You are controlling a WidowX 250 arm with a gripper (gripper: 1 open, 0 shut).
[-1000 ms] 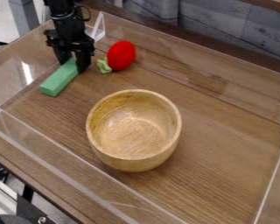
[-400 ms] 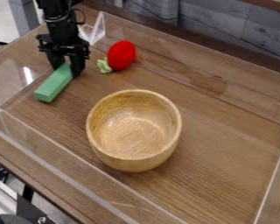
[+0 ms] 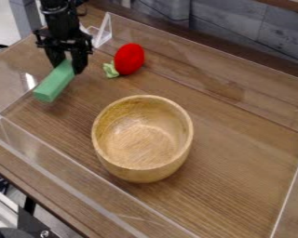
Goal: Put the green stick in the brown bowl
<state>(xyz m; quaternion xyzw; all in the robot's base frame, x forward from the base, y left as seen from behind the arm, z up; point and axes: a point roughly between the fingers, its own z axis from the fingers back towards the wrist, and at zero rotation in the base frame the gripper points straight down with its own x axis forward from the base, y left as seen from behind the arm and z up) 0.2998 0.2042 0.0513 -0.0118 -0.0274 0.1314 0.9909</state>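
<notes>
The green stick (image 3: 49,85) is a flat green bar at the upper left, tilted, with its far end caught between the fingers of my black gripper (image 3: 67,66). The gripper points down and is shut on that end, and the stick seems to hang just above the wooden table. The brown bowl (image 3: 111,112) is a thick-walled round wooden bowl that stands upright in the middle of the view, to the lower right of the gripper. Nothing lies inside it.
A red strawberry-like toy (image 3: 128,57) with green leaves lies on the table just right of the gripper. Low clear plastic walls (image 3: 27,139) ring the wooden table top (image 3: 233,102). A small clear upright piece (image 3: 103,31) stands behind the gripper.
The gripper has moved up and to the left in the picture, taking the green stick with it. The stick's near end has come up off the table. Bowl and red toy have not moved.
</notes>
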